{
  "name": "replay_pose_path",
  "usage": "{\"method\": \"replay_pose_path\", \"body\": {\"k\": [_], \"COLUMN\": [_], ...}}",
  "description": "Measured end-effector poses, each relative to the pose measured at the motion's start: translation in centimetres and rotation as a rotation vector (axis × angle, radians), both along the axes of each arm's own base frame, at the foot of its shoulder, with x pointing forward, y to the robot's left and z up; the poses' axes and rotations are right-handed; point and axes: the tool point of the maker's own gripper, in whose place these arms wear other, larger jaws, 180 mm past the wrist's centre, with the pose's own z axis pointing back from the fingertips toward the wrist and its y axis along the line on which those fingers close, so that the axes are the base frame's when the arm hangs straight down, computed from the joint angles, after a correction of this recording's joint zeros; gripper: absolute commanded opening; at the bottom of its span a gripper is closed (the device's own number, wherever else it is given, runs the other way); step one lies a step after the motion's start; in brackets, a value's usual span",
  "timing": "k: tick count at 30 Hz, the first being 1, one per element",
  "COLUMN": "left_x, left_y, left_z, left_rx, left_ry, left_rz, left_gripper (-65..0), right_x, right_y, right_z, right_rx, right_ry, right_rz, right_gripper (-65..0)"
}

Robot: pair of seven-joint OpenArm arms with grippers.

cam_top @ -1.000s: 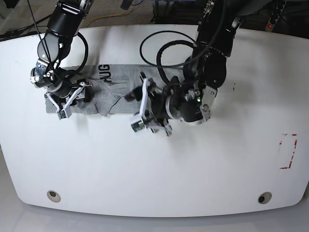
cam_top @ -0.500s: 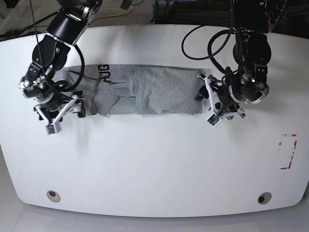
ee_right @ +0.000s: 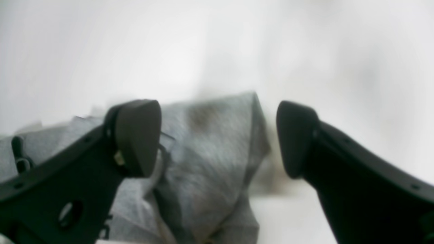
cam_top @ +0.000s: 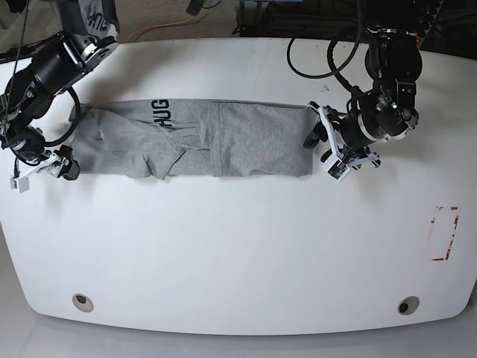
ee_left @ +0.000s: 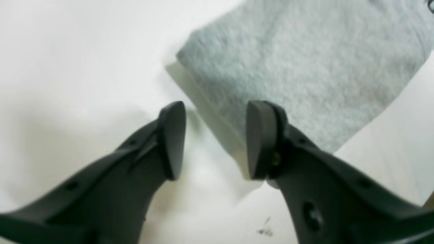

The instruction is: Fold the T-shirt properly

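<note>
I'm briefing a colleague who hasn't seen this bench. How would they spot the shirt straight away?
Start at the white table and look along its far half, between the two black arms. The T-shirt lies there as a long flat heather-grey band, folded lengthwise. It is the only cloth on the table, with black letters "HUG" near one end.

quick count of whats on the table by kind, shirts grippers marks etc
T-shirt, grey, laid out in a long strip: 1
grippers, jaws apart on both: 2, the left gripper and the right gripper
red rectangle mark on the table: 1
round holes near the table's front edge: 2, hole and hole
total: 6
</note>
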Motion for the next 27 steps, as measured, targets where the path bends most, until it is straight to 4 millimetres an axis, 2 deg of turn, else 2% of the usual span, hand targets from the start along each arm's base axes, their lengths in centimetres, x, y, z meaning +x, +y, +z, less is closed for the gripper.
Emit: {"method": "replay_pose_path", "body": {"k": [3,6,11,18,22,23,25,27], "left_x": [0.1,-0.2,-0.8,-0.1,-0.2,-0.1,-0.1,-0.1], "left_y": [-0.3,-0.5,-0.2,-0.2,-0.1,-0.1,-0.1,-0.1], "left_z": [-0.4,-1.6,-3.7,-3.8,-3.8,-3.8,-3.8,-3.8], "left_rx": [-0.019,-0.030,-0.041,-0.046,-0.044,-0.044,-0.043,-0.043], "left_ry": [0.010,0.051,0.118,0.121,0.122,0.121,0.121,0.121], "left_rz": [0.003,0.011,0.024,0.029,0.029,0.029,0.029,0.029], "left_gripper": [-39.9,-39.9,-39.9,-39.9,-39.9,-39.9,-39.9,-39.9], "right_x": [-1.3,-2.4,-3.7,-3.8,-3.3,-3.1,-2.9,-2.9], "right_y": [-0.5,-0.4,1.1,3.6,6.9,7.6,8.8,9.1], "right_z": [-2.1,-3.5,-5.4,-5.6,-5.4,-5.4,-5.4,-5.4], "right_rx": [0.062,0.082,0.114,0.114,0.081,0.083,0.094,0.099], "right_ry": [0.051,0.075,0.105,0.054,0.051,0.048,0.041,0.043], "right_rz": [-0.030,-0.042,-0.040,-0.011,0.069,0.079,0.092,0.095], "right_gripper": [-14.0,-14.0,-14.0,-14.1,-14.3,-15.5,-23.5,-40.9]}}
